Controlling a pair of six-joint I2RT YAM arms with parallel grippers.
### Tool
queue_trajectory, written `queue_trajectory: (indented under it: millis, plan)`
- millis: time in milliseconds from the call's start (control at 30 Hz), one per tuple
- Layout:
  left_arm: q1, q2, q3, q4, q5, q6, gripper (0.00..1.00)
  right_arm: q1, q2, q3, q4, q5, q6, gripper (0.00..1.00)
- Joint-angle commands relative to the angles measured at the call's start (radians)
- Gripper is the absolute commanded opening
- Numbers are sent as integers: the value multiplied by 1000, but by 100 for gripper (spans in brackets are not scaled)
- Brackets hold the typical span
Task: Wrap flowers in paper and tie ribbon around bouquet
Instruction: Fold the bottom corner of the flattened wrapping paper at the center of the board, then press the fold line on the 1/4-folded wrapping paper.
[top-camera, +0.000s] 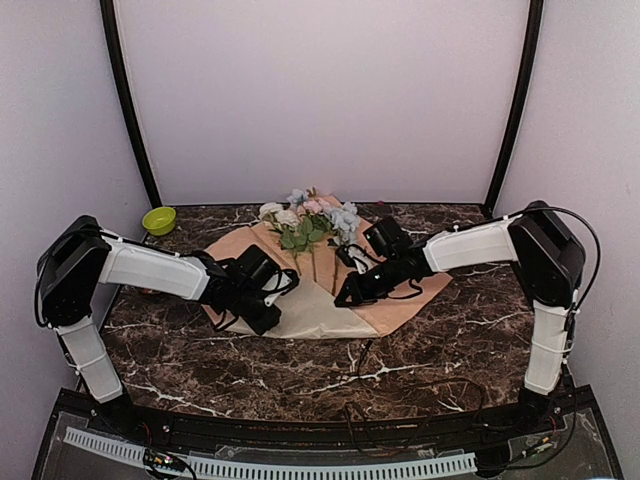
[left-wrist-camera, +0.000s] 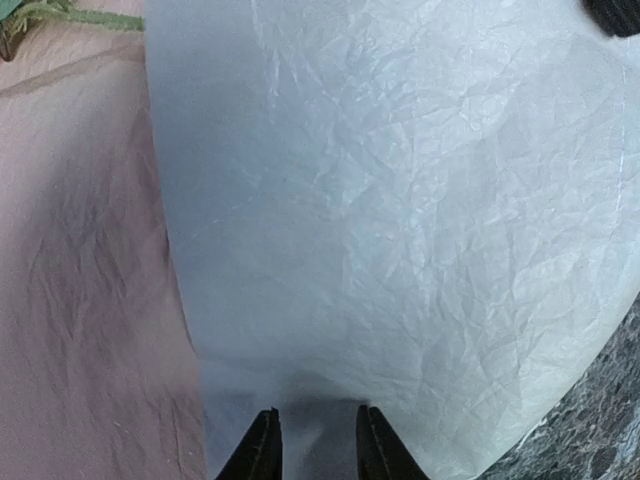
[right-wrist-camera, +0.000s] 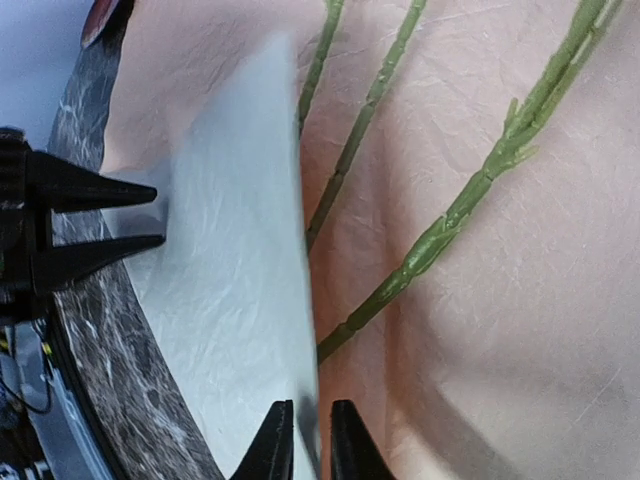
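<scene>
paper: flap edge of the paper sits in your right claw
flower stems: just ahead, running away from it
left claw: part-open, straddling paper
right claw: slit-wide, not gripping

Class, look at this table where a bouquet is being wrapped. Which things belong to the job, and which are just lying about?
For the job: flowers; paper.
Lying about: green bowl.

The right gripper isn't pinching the paper edge, though it's blurred there. The flower stems are cut off at the top edge, with their lower ends hidden behind the fold.
</scene>
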Motion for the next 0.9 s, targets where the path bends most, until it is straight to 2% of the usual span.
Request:
queue_trajectory:
  millis: [0,100,200,233,367,567,700,867]
  plan:
    - [1,-9,-60,-30,-8,-46,27,-6,-47,58,-114,130,-47,18]
    - [1,-13,-87,-15,2,-70,27,10,-115,54,-121,183,-46,21]
    - [1,-12,-95,-10,5,-93,26,81,-176,35,-100,224,-67,22]
    - [2,-12,-98,-8,4,-102,26,110,-186,23,-76,201,-71,22]
    - [4,-13,-109,-5,7,-136,26,181,-139,-49,113,-74,5,16]
    - [9,-20,-140,4,33,-180,26,165,-19,-130,264,-65,115,10]
    - [13,-26,-153,-8,33,-195,25,142,28,-122,169,9,109,9]
    - [25,-56,-198,17,96,-205,25,111,-48,-227,130,62,138,8]
